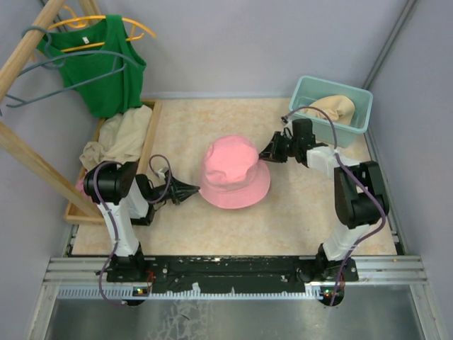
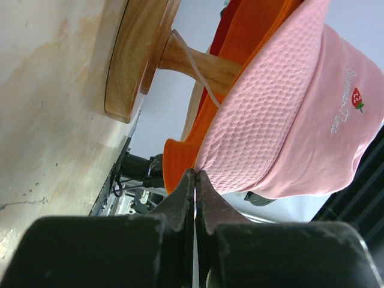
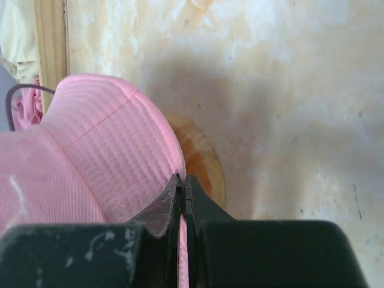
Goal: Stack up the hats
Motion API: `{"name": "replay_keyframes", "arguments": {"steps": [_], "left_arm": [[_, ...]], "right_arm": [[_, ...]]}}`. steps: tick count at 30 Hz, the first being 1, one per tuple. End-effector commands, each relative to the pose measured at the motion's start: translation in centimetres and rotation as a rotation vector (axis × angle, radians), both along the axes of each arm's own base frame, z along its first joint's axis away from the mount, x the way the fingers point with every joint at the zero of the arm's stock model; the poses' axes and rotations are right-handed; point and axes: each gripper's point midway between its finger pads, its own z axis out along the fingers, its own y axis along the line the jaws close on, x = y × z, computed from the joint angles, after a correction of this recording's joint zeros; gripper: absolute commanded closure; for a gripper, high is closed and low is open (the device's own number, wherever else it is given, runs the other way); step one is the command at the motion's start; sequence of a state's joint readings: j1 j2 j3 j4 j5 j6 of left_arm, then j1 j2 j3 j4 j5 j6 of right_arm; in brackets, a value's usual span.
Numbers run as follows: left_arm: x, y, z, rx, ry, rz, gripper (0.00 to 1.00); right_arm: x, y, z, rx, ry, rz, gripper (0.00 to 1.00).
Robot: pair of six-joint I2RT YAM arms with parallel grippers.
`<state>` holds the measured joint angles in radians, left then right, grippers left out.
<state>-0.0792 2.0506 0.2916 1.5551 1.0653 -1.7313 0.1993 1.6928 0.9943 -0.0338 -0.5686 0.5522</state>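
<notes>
The pink hat sits in the middle of the table on a wooden stand. Under it show the orange hat and the red hat. My left gripper is shut on the pink hat's left brim edge, which comes to a point at the tips of the left gripper. My right gripper is shut on the right brim. In the right wrist view, fabric of the pink hat shows between the jaws of the right gripper. The beige hat lies in a teal bin.
The teal bin stands at the back right. A wooden tray with beige cloth lies at the left. A green tank top hangs on a wooden rack in the back left corner.
</notes>
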Motion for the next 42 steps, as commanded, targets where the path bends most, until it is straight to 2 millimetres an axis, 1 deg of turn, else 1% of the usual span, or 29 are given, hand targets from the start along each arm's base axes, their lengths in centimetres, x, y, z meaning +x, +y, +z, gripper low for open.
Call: {"name": "replay_keyframes", "arguments": {"steps": [1, 4, 7, 10, 12, 13, 15, 16, 17, 19, 20, 23, 25, 27, 30, 32, 33, 34, 36, 38, 40, 41, 42], "left_arm": [[-1.7, -0.6, 1.3, -0.015, -0.111, -0.004, 0.99], [-2.3, -1.5, 1.2, -0.020, -0.097, -0.025, 0.97], [-2.9, -2.5, 0.8, -0.018, -0.080, -0.043, 0.97], [-3.4, -3.4, 0.1, -0.010, -0.054, -0.051, 0.97], [-3.6, -3.7, -0.3, -0.002, -0.043, -0.045, 0.97], [-3.6, -3.7, -0.3, 0.000, -0.042, -0.041, 0.96], [-3.5, -3.5, 0.2, 0.001, -0.059, -0.022, 0.93], [-3.4, -3.5, 0.5, -0.001, -0.071, -0.015, 0.89], [-3.3, -3.4, 0.8, -0.003, -0.082, -0.009, 0.86], [-3.2, -3.3, 1.3, -0.007, -0.092, 0.004, 0.83], [-3.1, -3.1, 1.4, -0.008, -0.093, 0.011, 0.80], [-3.1, -2.6, 1.5, -0.002, -0.089, 0.042, 0.75], [-3.1, -2.0, 1.4, 0.005, -0.088, 0.065, 0.75], [-3.0, -1.2, 1.5, 0.014, -0.088, 0.102, 0.74], [-2.4, 0.1, 1.9, 0.025, -0.114, 0.162, 0.74], [-1.9, 0.9, 2.1, 0.033, -0.135, 0.197, 0.74], [-1.6, 1.2, 2.1, 0.040, -0.137, 0.206, 0.74], [-1.3, 1.3, 2.1, 0.046, -0.144, 0.214, 0.74], [-0.7, 1.4, 2.2, 0.056, -0.165, 0.224, 0.74], [0.1, 1.4, 2.5, 0.072, -0.201, 0.230, 0.75], [1.2, 1.2, 2.6, 0.113, -0.231, 0.212, 0.75], [1.9, 1.2, 2.6, 0.145, -0.242, 0.205, 0.75], [2.6, 1.1, 2.4, 0.188, -0.253, 0.192, 0.74]], "right_arm": [[3.9, -0.9, -0.8, -0.114, -0.030, -0.065, 1.00], [6.3, -0.2, 0.4, -0.124, -0.062, -0.064, 1.00], [8.1, 0.2, 1.3, -0.123, -0.083, -0.062, 1.00], [9.1, 0.5, 1.5, -0.125, -0.087, -0.055, 1.00], [9.4, 0.6, 1.8, -0.130, -0.091, -0.048, 1.00], [9.3, 0.6, 1.9, -0.133, -0.092, -0.043, 0.99], [8.9, 0.5, 2.2, -0.135, -0.097, -0.036, 0.92], [8.6, 0.4, 2.3, -0.136, -0.099, -0.034, 0.88], [8.2, 0.4, 2.4, -0.134, -0.101, -0.034, 0.83], [7.7, 0.0, 2.9, -0.135, -0.110, -0.041, 0.69], [7.6, -0.2, 2.9, -0.136, -0.113, -0.049, 0.64], [7.2, -0.8, 3.0, -0.126, -0.109, -0.067, 0.58], [7.2, -1.5, 3.3, -0.119, -0.111, -0.082, 0.56], [7.1, -2.3, 4.2, -0.114, -0.121, -0.100, 0.56], [6.8, -3.0, 6.7, -0.118, -0.155, -0.116, 0.54], [6.8, -3.3, 9.7, -0.116, -0.209, -0.122, 0.51], [6.9, -3.4, 10.8, -0.125, -0.227, -0.129, 0.49], [6.8, -3.7, 12.8, -0.132, -0.265, -0.138, 0.48], [7.1, -4.8, 15.6, -0.166, -0.317, -0.176, 0.43], [7.7, -6.4, 18.0, -0.209, -0.356, -0.227, 0.37], [8.5, -8.7, 19.9, -0.259, -0.383, -0.302, 0.32], [8.9, -9.9, 20.6, -0.294, -0.390, -0.344, 0.30], [9.0, -11.5, 20.7, -0.349, -0.372, -0.389, 0.26]]}}
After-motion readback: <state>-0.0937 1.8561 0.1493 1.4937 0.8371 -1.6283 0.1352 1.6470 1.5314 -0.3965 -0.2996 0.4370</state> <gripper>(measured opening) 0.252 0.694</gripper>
